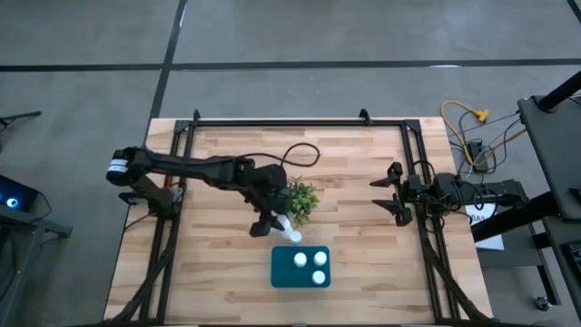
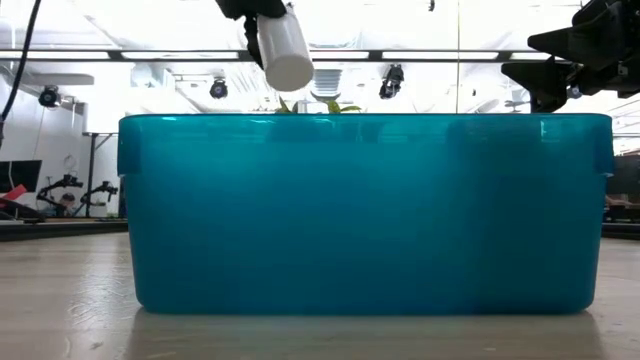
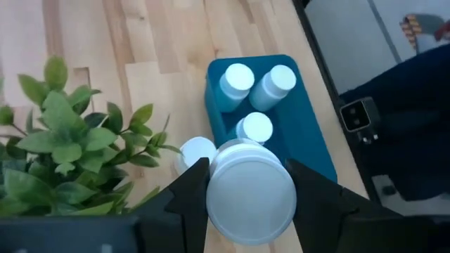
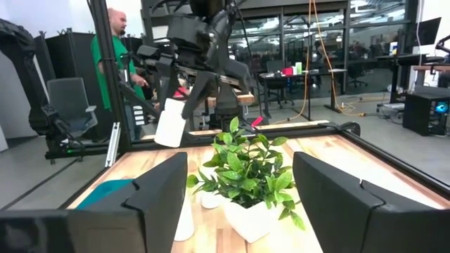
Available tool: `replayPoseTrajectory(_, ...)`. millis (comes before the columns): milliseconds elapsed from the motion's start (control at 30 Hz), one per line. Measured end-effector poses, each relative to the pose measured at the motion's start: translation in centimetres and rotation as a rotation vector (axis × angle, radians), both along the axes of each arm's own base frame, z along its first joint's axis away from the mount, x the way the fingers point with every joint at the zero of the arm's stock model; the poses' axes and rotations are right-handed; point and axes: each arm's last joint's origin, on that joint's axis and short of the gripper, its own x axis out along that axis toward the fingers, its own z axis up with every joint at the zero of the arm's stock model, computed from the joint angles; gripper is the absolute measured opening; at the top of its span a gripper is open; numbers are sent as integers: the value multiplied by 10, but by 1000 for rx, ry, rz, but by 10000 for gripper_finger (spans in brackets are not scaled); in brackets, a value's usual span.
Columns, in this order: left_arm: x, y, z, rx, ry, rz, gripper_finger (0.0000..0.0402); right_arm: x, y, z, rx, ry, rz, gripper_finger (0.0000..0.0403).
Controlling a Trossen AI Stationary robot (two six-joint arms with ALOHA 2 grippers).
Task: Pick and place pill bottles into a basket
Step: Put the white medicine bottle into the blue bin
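My left gripper [image 3: 249, 211] is shut on a white pill bottle [image 3: 249, 191], held in the air between the green plant [image 1: 302, 200] and the teal basket [image 1: 300, 266]. The held bottle also shows in the low view [image 2: 284, 47] and in the right wrist view [image 4: 171, 121]. Three bottles [image 3: 254, 128] stand in the basket [image 3: 309, 140]. Another bottle [image 3: 195, 152] stands on the table beside the plant [image 3: 63, 140]. My right gripper [image 1: 386, 193] is open and empty at the table's right side. My left gripper pinches the bottle's round side wall [image 3: 211, 193] between its two fingers [image 3: 188, 200], one on each side. The fingers slant down from above. The bottle hangs below them, tilted, its end [image 2: 290, 75] lowest, clear of the table and the basket.
The potted plant [image 4: 246, 169] stands mid-table, with white bottles [image 4: 209, 199] at its foot. A black frame [image 1: 300, 120] runs round the table. A person [image 4: 116, 42] stands in the room beyond the table. Bare wood lies on both sides of the basket.
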Motion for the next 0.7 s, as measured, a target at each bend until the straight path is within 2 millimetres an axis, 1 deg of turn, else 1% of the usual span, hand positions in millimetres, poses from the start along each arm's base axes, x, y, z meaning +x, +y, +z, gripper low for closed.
replayPoseTrajectory(267, -2, -16, 0, 55, -13, -36, 142, 0, 0, 0, 0, 0, 0, 246)
replayPoseTrajectory(400, -1, -26, 10, 99, -48, -13, 142, 0, 0, 0, 0, 0, 0, 250)
replayPoseTrajectory(600, 3, -36, 29, 72, -75, 46, 142, 0, 0, 0, 0, 0, 0, 249)
replayPoseTrajectory(700, 9, -43, 30, 64, -30, 64, 142, 0, 0, 0, 0, 0, 0, 246)
